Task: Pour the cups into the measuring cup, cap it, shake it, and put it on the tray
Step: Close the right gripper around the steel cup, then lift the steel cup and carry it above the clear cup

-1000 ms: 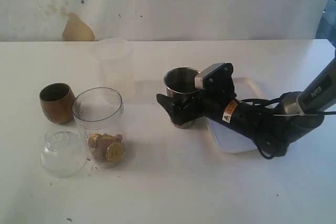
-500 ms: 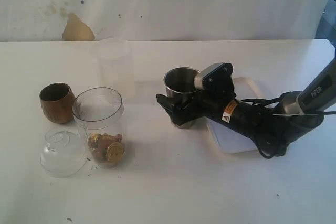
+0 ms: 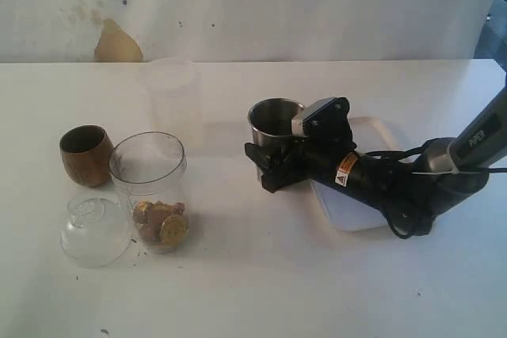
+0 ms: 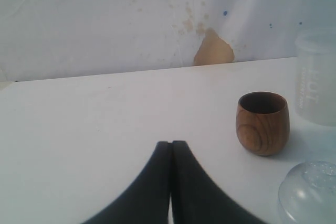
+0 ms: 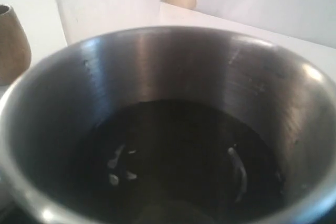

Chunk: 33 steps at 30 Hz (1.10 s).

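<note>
Exterior view first: we see the right pincer (image 3: 265, 165) lying low on the table (image 3: 261, 290), its jaws on either side of the steel tumbler's (image 3: 273, 124) lower body. They appear to be clamped on it. The left pincer (image 4: 171, 148) is clenched on nothing, with the wooden cup (image 4: 262, 123) ahead of it and off to one side.

We judge slipping to be the main risk. The tumbler is smooth and tapered, and the jaws sit near its foot, so a loose hold could let it slide out or tip over on the lift. The pour is also a long reach. The measuring cup (image 3: 148, 187) stands well beyond the right pincer's fingertips, with the dome lid (image 3: 95, 231) touching or just beside it and the wooden cup close by, so a careless swing could knock either one. The tray (image 3: 341, 211) lies behind that pincer, under its arm.

The tumbler stands upright. In the right wrist view its inside is dark with a few glints, and we cannot make out its contents.
</note>
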Each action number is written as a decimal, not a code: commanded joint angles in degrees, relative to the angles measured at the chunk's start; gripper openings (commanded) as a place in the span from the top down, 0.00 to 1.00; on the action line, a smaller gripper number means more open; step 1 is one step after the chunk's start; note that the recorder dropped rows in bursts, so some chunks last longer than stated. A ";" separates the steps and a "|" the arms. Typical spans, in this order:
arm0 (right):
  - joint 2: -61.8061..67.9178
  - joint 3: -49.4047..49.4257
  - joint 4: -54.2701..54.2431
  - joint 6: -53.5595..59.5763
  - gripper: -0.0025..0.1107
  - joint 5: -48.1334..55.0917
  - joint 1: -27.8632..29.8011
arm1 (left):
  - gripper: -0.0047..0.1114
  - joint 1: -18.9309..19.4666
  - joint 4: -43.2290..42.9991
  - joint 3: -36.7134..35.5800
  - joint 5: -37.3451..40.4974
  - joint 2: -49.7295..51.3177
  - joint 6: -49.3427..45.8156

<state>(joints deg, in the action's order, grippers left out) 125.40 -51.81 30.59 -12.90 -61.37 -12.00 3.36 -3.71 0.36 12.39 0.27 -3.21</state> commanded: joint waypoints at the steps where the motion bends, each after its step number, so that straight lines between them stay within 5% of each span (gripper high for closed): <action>1: 0.09 -0.13 1.25 -1.94 0.90 -0.68 0.04 | 0.96 0.17 -0.45 -0.36 -0.75 -0.27 0.08; 2: 0.09 -0.13 2.38 -2.15 0.98 -0.68 0.04 | 0.96 0.17 -0.45 -0.36 -0.75 -0.27 0.08; 21: -15.79 -0.13 11.68 -8.79 0.98 -1.03 -0.62 | 0.96 0.17 -0.45 -0.36 -0.75 -0.27 0.08; 33: -22.06 -4.69 11.68 -8.32 0.98 10.92 -10.30 | 0.96 0.17 -0.45 -0.36 -0.75 -0.27 0.08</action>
<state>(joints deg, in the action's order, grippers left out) 104.61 -54.78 42.98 -21.68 -50.11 -20.42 3.36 -3.71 0.36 12.39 0.27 -3.21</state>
